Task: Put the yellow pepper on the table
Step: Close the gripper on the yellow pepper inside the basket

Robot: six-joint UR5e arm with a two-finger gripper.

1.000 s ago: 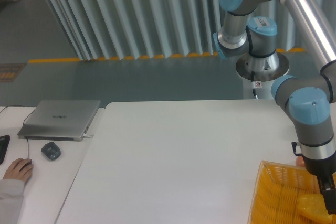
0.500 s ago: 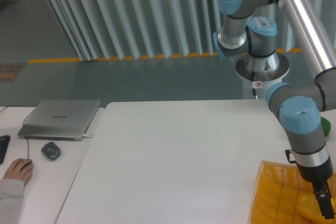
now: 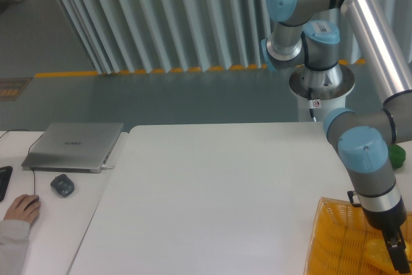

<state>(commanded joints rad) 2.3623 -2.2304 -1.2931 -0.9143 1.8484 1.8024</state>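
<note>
The yellow pepper (image 3: 378, 253) lies low inside the yellow mesh basket (image 3: 336, 236) at the bottom right, only partly showing. My gripper (image 3: 399, 257) is coming down over the basket, its dark fingers cut off by the frame edge. Whether the fingers are closed on the pepper cannot be made out. The white table (image 3: 212, 191) stretches left of the basket.
A green pepper (image 3: 397, 154) sits at the table's right edge behind the arm. On the adjoining desk at left are a grey laptop (image 3: 74, 146), a dark mouse (image 3: 62, 185) and a person's hand (image 3: 22, 208).
The arm's wrist and gripper have shifted left over the basket, uncovering the green pepper behind. The yellow pepper stays low in the basket.
</note>
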